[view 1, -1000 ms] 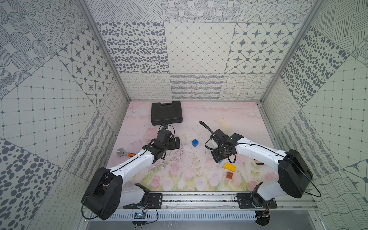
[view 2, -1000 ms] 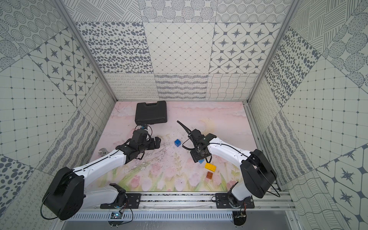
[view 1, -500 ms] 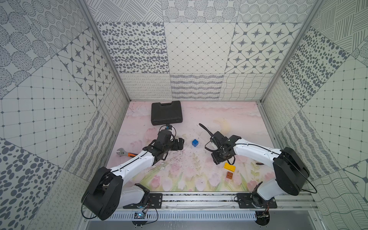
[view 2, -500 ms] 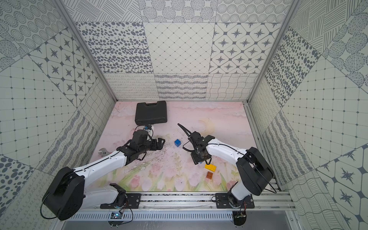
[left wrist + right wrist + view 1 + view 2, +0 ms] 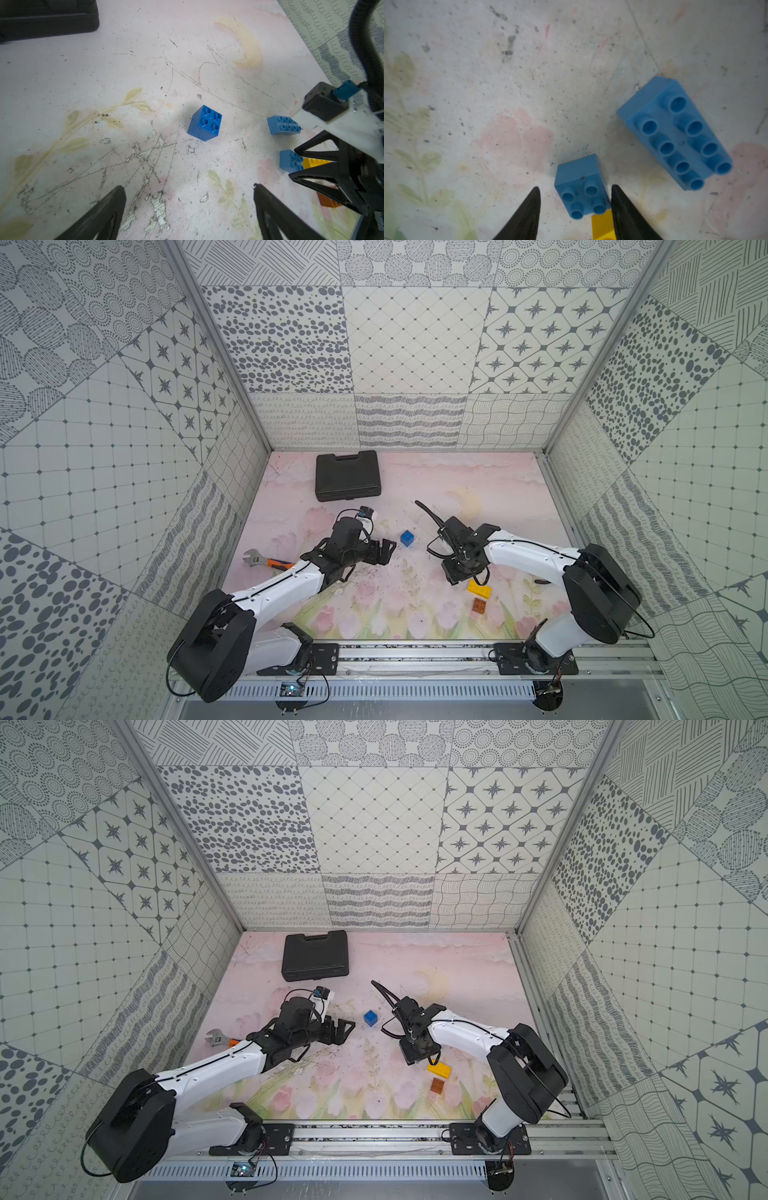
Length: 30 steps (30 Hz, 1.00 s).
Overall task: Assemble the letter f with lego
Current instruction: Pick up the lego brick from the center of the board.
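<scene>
A dark blue lego brick [image 5: 407, 538] [image 5: 370, 1018] [image 5: 205, 123] stands alone mid-table. My left gripper [image 5: 384, 551] [image 5: 343, 1029] [image 5: 188, 187] is open just left of it, holding nothing. My right gripper [image 5: 457, 572] [image 5: 417, 1048] [image 5: 575, 187] points down with its jaws either side of a small light blue brick [image 5: 581, 187] [image 5: 289, 161]. One finger is close to the brick and a gap shows at the other. A long light blue brick [image 5: 675, 133] [image 5: 283, 125] lies beside it. A yellow brick [image 5: 478, 588] [image 5: 439, 1069] touches the small one, and a brown-orange brick [image 5: 479, 605] [image 5: 436, 1085] lies nearer the front. No letter f is joined.
A black case [image 5: 347, 475] [image 5: 315, 955] lies at the back left. An orange-handled wrench [image 5: 266, 561] [image 5: 218, 1040] rests by the left wall. Patterned walls close in three sides, and a rail runs along the front edge.
My left gripper has moved right, closer to the dark blue brick. My right gripper has stayed low beside the yellow brick, shifting only slightly.
</scene>
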Each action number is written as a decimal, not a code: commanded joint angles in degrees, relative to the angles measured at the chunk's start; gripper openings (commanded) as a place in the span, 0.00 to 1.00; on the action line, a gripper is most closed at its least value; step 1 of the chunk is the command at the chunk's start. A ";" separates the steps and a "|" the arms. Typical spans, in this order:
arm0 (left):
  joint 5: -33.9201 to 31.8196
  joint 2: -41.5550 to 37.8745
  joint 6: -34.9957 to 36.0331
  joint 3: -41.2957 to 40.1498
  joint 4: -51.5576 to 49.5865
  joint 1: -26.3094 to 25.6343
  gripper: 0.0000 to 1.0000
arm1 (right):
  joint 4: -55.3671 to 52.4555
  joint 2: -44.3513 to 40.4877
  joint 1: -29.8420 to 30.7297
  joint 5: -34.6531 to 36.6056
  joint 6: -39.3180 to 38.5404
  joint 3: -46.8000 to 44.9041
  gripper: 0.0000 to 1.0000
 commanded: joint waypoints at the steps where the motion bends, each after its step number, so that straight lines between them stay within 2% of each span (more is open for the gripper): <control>1: 1.74 -0.94 2.28 -0.28 2.66 -0.27 0.97 | 0.79 1.08 0.05 -0.34 0.60 -0.51 0.51; 4: 1.86 -1.22 2.30 -0.41 2.65 -0.21 0.97 | 0.72 1.54 0.10 -0.52 0.67 -0.33 0.45; 10: 2.83 -0.67 2.02 -1.21 3.34 -0.40 0.97 | 0.56 1.86 0.06 -0.34 0.78 -0.23 0.48; 22: 2.62 0.63 2.19 -2.25 5.23 -0.75 0.96 | 0.69 2.62 0.05 -0.96 0.37 0.58 0.31; 30: -0.09 0.86 2.55 -4.44 8.48 -1.64 0.92 | -3.04 3.97 -0.25 -1.13 -3.22 11.76 0.30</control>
